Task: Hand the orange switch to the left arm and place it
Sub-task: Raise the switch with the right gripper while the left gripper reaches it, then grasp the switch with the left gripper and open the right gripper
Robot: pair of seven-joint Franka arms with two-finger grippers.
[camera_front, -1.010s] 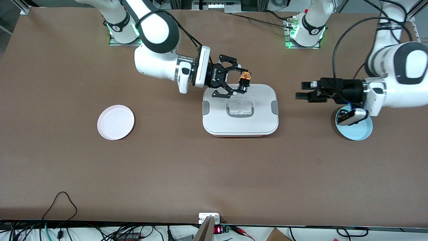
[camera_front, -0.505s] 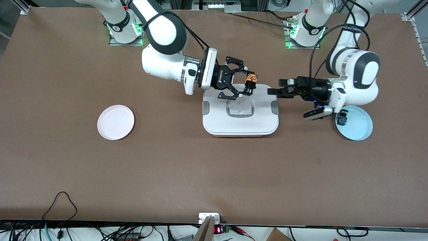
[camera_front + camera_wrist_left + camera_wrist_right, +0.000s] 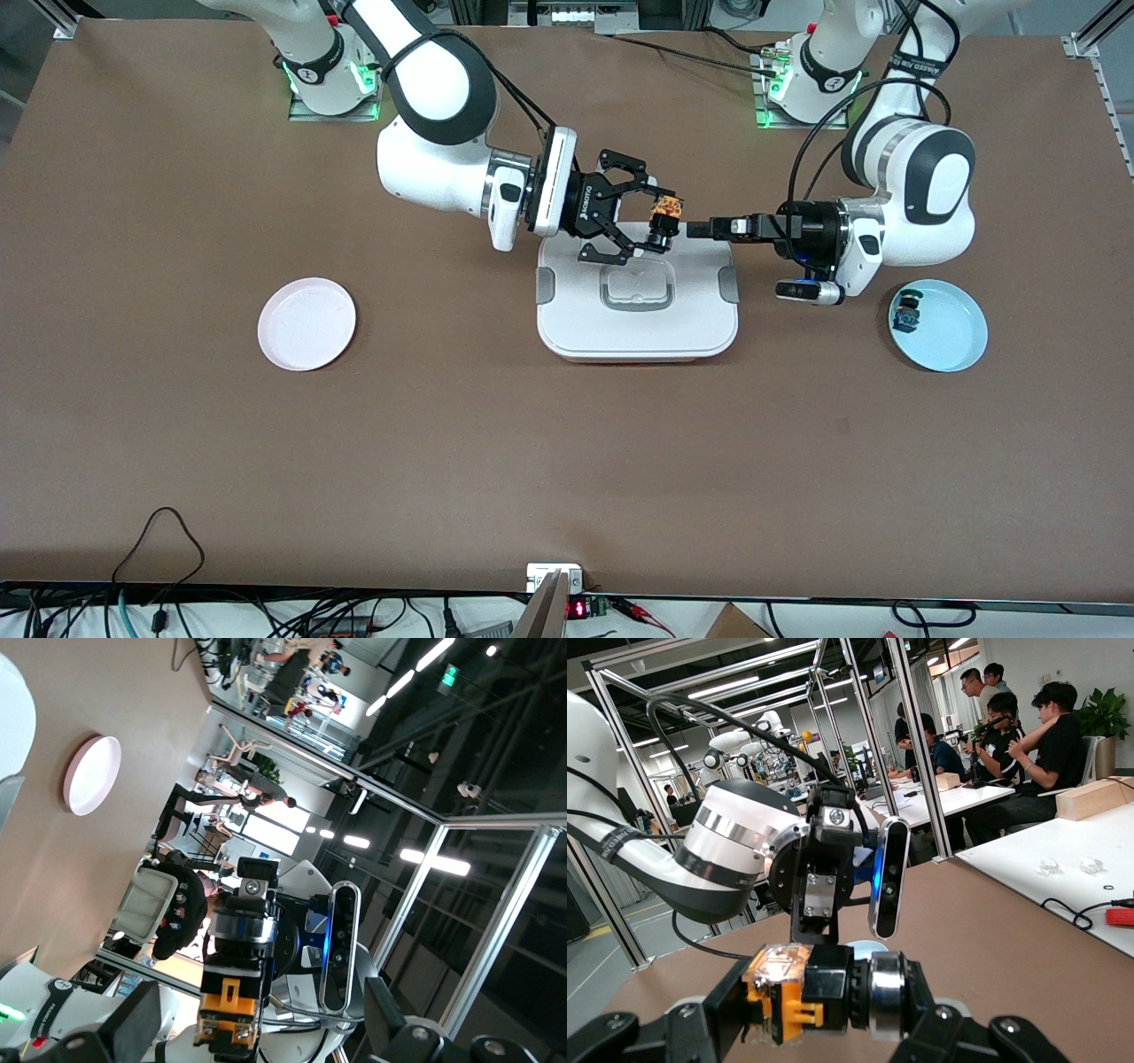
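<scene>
Under my two grippers: the box (image 3: 638, 297), lid shut, filling the middle of the table below the meeting point; I am above it, not touching.
Between them: my right gripper (image 3: 654, 232), clamped on the orange switch (image 3: 664, 215), faces my left gripper (image 3: 700, 229), fingers spread, tips just beside the switch; little air remains there.
Beside the left arm: blue plate (image 3: 952, 341) holding a small switch (image 3: 907, 315).
Toward the right arm's end: pink plate (image 3: 306, 323), well apart, bare table around it.

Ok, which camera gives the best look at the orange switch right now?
The right wrist view: the orange switch fills the foreground, clamped in the right gripper. The left wrist view shows it side-on in the lower middle; the front view shows it tiny above the box.
</scene>
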